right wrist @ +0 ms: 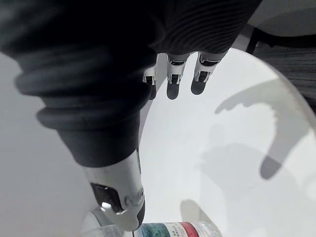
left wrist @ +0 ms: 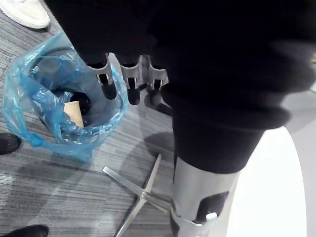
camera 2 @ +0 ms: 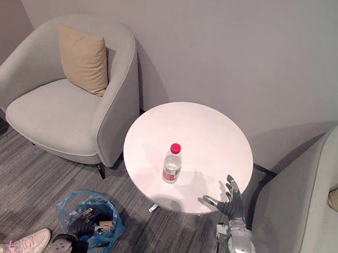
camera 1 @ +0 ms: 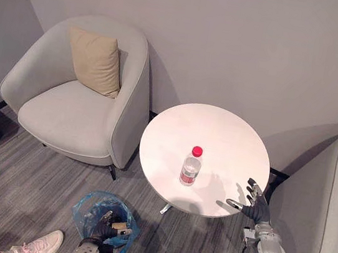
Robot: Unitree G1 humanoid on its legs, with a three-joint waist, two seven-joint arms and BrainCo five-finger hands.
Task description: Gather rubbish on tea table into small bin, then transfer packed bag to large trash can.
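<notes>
Your right hand (camera 1: 258, 208): fingers spread, 4 o'clock of bottle (camera 1: 192, 166) on table (camera 1: 231, 132). Left hand (left wrist: 131, 76) over bin (left wrist: 22, 113), fingers seemingly relaxed.

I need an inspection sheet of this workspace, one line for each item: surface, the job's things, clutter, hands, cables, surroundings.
Surface: round white table, carrying one bottle.
Job's things: bottle with red cap, upright on the table; small bin lined with a blue bag, on the floor beside the table, a paper cup inside.
Clutter: nothing seen.
Hands: left hand open, above the bin; right hand open, fingers spread, over the table's edge, apart from the bottle.
Cables: a black one by the right arm.
Surroundings: armchair with beige cushion to the left; second armchair to the right; a person's shoes near the bin.
</notes>
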